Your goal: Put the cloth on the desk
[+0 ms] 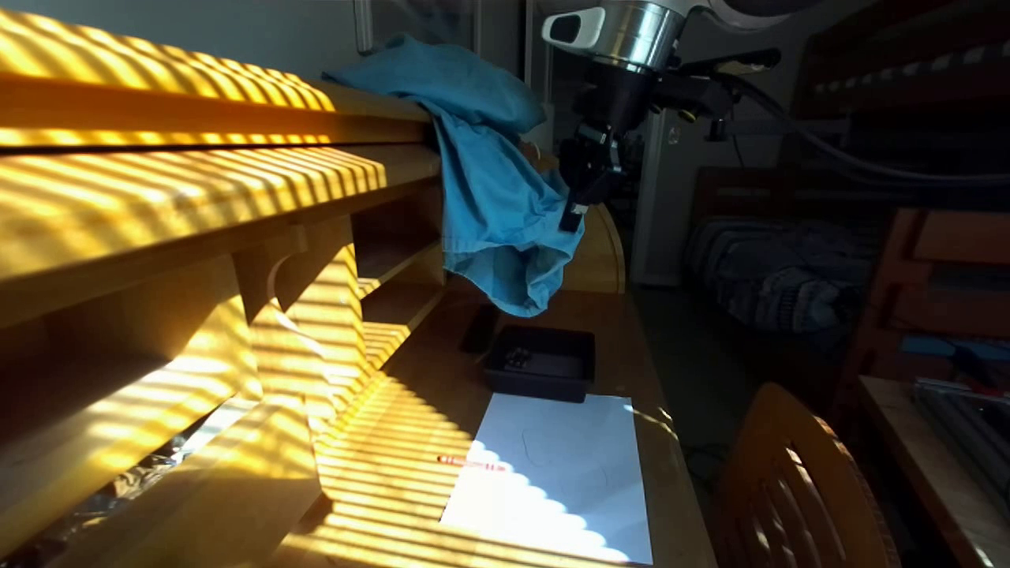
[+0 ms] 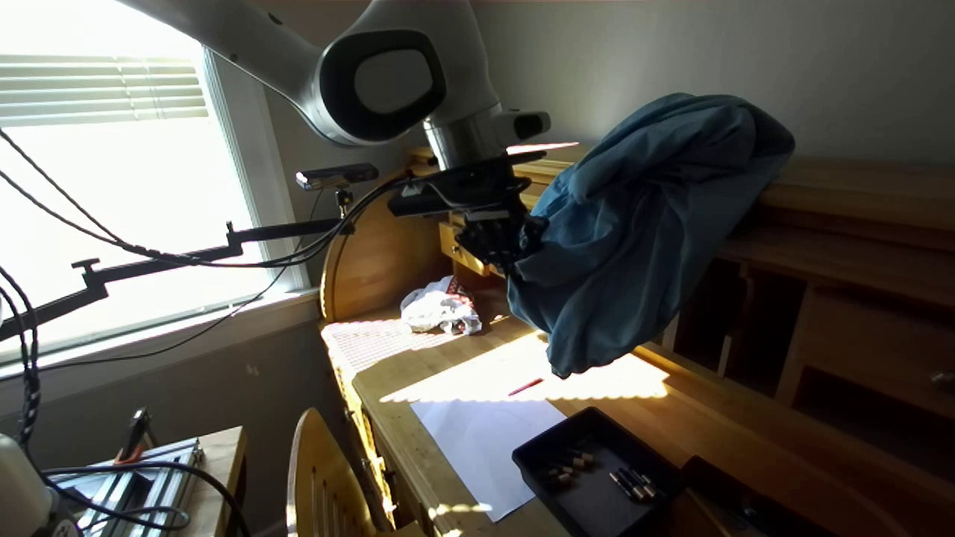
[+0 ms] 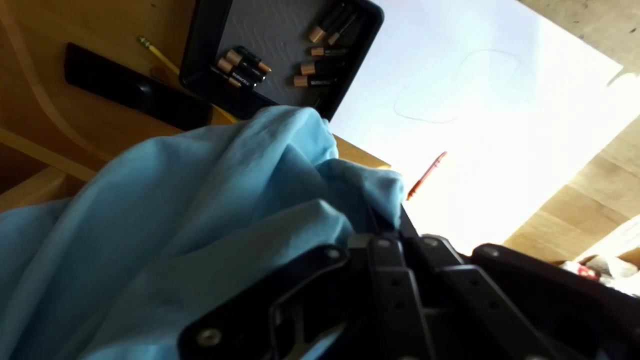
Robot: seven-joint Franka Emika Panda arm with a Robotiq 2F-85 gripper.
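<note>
One gripper (image 1: pixel 574 217) is pinching one blue cloth (image 3: pixel 200 200), its jaws clamped together on the fabric, the tips hiding under folds in the wrist view. One arm (image 2: pixel 388 89) is reaching in from above, angling the gripper downward. The cloth is hanging over the desk (image 1: pixel 394 473), its upper part overlapping the hutch (image 2: pixel 858 183); whether it is resting there is hard to tell. Below, one black tray (image 3: pixel 280 40) is holding at least nine batteries (image 3: pixel 327 67), some overlapping. One black oblong object (image 3: pixel 135 87) is lying beside it, one yellow pencil (image 3: pixel 161 56) showing in part. One white sheet (image 3: pixel 450 65) is lying on the tray's other side, one red stick (image 3: pixel 426 176) crossing its edge. Farther off, one crumpled white bundle (image 2: pixel 440 306) is sitting on the desk, one wooden chair (image 2: pixel 321 455) is standing alongside, cut off below, and shadow is obscuring striped bedding (image 1: pixel 789 268).
</note>
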